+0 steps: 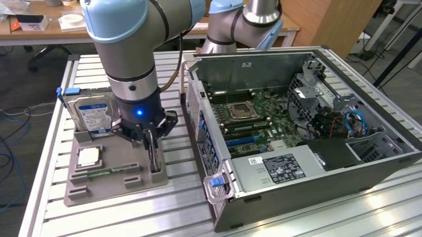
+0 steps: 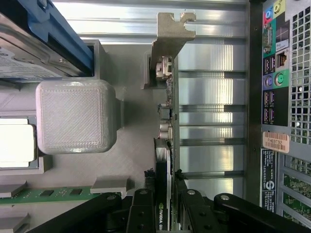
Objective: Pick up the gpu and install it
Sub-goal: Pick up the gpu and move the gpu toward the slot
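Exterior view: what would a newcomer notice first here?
The arm's gripper, opening around the edge-on gpu that stands in the grey tray at the exterior view's left. Next, the open case at the exterior view's right, its motherboard bare. A hard drive stands upright in the tray beside the gripper.

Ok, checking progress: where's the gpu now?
The gpu stands on edge in the grey holder, exterior view's left of the computer case, gripper opening around it.

Bright even indoor light, glare on the table slats (image 2: 209, 53) (washed white), soft shadows.
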